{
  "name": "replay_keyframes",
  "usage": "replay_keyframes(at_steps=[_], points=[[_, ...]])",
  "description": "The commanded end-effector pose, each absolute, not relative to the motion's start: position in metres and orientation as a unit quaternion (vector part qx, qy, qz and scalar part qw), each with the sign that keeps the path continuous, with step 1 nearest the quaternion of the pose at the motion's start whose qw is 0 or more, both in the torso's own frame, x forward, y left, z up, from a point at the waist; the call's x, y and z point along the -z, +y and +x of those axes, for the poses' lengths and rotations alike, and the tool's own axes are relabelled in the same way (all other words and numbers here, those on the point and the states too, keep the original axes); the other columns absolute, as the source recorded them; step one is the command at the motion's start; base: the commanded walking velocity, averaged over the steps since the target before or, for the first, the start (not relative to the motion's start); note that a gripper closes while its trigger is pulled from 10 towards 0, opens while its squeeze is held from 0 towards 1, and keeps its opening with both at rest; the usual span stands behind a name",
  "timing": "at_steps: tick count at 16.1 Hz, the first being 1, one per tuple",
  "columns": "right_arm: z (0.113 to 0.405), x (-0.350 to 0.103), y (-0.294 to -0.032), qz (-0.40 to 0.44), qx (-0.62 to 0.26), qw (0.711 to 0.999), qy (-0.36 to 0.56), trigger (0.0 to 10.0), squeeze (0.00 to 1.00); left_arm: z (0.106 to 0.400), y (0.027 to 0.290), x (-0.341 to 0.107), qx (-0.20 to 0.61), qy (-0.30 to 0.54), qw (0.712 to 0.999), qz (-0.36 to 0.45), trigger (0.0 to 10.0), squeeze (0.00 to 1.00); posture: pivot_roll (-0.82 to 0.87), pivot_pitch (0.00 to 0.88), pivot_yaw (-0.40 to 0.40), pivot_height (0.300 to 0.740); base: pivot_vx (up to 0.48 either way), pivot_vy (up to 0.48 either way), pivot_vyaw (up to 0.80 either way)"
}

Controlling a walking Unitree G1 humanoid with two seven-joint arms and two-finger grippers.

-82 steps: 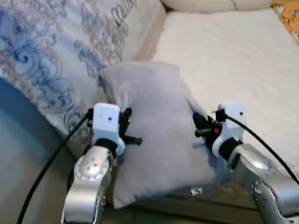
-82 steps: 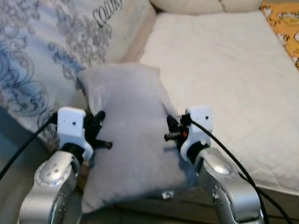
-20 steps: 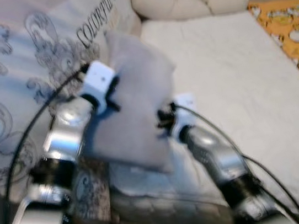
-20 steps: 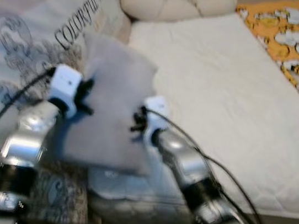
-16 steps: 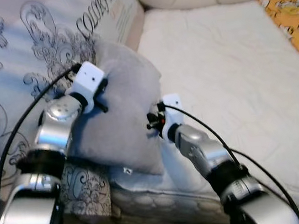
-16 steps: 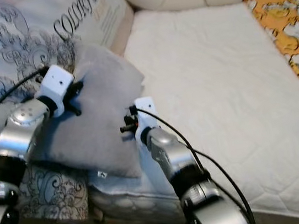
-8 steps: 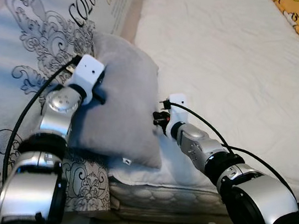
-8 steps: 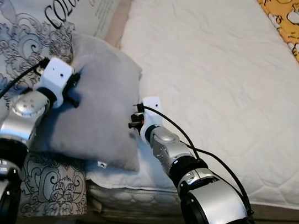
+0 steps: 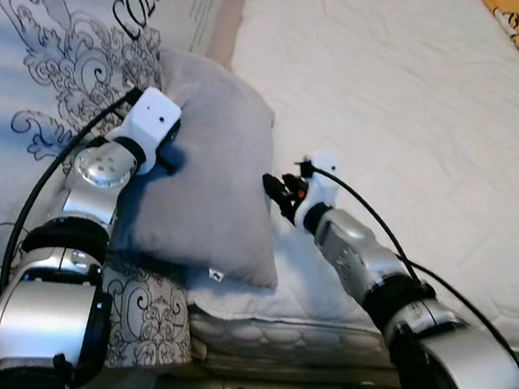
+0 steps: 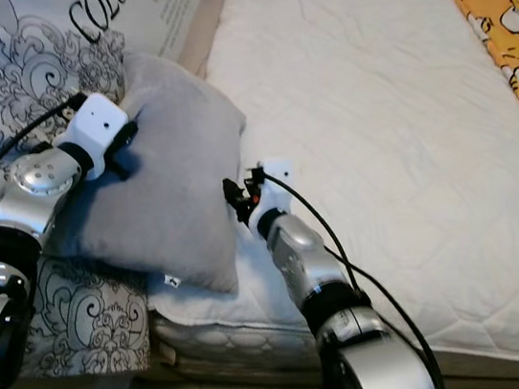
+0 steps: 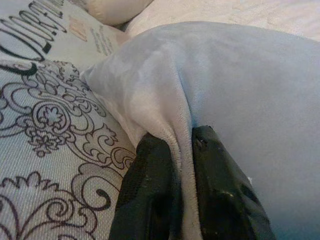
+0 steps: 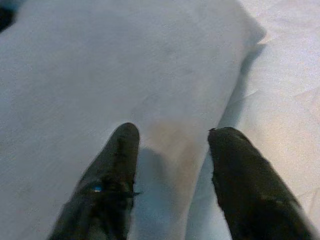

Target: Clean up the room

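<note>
- Left gripper is clamped on a fold of the grey pillow, pinching its edge nearest the patterned quilt, so that side is held in place.
- Right gripper has its fingers spread apart at the pillow's other edge, gripping nothing; it looks let go because the pillow is already down.
- Pillow lies at the near corner of the bed, on the white mattress pad, leaning against the quilt.
- Judged step: release the left pinch too.

Soft matt grey cloth pillow, quilted white cloth mattress cover, glossy silver metal arms.
</note>
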State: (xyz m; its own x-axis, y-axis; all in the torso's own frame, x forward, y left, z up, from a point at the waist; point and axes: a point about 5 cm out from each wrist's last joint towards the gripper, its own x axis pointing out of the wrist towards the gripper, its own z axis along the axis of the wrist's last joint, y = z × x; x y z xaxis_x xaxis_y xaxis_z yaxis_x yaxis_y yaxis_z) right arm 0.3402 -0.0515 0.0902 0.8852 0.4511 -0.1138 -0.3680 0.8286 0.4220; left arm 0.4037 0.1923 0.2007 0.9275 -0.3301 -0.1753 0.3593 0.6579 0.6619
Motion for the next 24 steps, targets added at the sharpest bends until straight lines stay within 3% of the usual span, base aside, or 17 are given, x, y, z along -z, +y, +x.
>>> replay_keyframes(at_steps=[1,6,8,9,10,12,15,18,24], points=[[0.329,-0.094,-0.03,0.233,-0.252,0.934,0.1,10.0,1.0,0.406,0.195,-0.214,0.184,0.005,0.903,0.389,10.0,1.0,-0.02,0.119,0.06,0.74,0.0,0.0,0.0],[0.301,-0.119,-0.057,0.168,-0.334,0.927,0.04,10.0,1.0,0.412,0.2,-0.242,0.157,-0.026,0.933,0.322,10.0,1.0,-0.04,0.082,0.064,0.74,0.0,0.0,0.0],[0.29,-0.131,-0.073,0.156,-0.33,0.931,0.026,10.0,1.0,0.414,0.198,-0.254,0.149,-0.049,0.954,0.255,10.0,1.0,-0.04,0.057,0.062,0.74,0.0,0.0,0.0],[0.284,-0.14,-0.082,0.142,-0.315,0.938,0.013,10.0,1.0,0.414,0.191,-0.258,0.165,-0.067,0.967,0.182,10.0,0.97,-0.05,0.048,0.065,0.74,0.0,0.0,0.0],[0.282,-0.143,-0.086,0.134,-0.303,0.943,0.011,10.0,1.0,0.414,0.187,-0.259,0.173,-0.075,0.97,0.15,10.0,0.0,-0.05,0.04,0.063,0.74,0.0,0.0,0.0],[0.278,-0.153,-0.1,0.091,-0.235,0.968,0.009,10.0,0.0,0.4,0.162,-0.238,0.21,-0.102,0.971,0.053,10.0,0.0,-0.08,0.011,0.063,0.74,0.0,0.0,0.0],[0.277,-0.158,-0.11,0.068,-0.194,0.979,0.01,10.0,0.0,0.376,0.149,-0.218,0.203,-0.101,0.973,0.032,10.0,0.0,-0.06,0.0,0.047,0.74,0.0,0.0,0.0],[0.27,-0.163,-0.128,0.083,-0.143,0.986,0.007,10.0,0.0,0.328,0.124,-0.201,0.173,-0.088,0.981,0.006,10.0,0.0,0.0,0.0,0.007,0.74,0.0,-0.284,0.0],[0.264,-0.148,-0.132,0.093,-0.098,0.99,0.041,10.0,0.0,0.288,0.141,-0.184,0.131,-0.037,0.99,0.043,10.0,0.0,0.02,0.0,-0.008,0.74,0.0,-0.451,0.0]])
